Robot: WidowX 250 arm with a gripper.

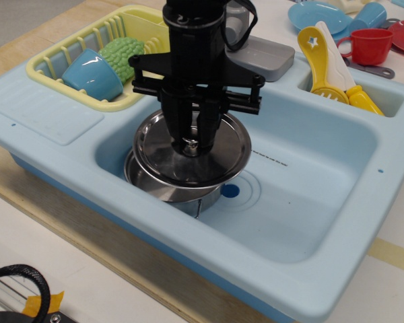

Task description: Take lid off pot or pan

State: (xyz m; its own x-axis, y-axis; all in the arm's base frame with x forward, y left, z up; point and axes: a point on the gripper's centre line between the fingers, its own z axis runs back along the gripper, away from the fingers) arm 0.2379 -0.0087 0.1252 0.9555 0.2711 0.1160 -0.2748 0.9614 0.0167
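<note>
My black gripper (193, 142) points down into the light blue sink (310, 222) and is shut on the small knob of the lid (219, 158), a round shiny steel disc. The lid hangs lifted, a little above and to the right of the pot (163, 188), a shallow shiny steel pot standing at the sink's left end. The pot's mouth shows open along its left and front rim. The rest of the pot is hidden behind the lid.
A yellow dish rack (67, 54) at the back left holds a blue cup (93, 73) and a green corn toy (124, 55). A grey faucet base (266, 57) stands behind the gripper. Yellow utensils (326, 67), a red cup (370, 44) and a blue plate (316, 17) are at the back right.
</note>
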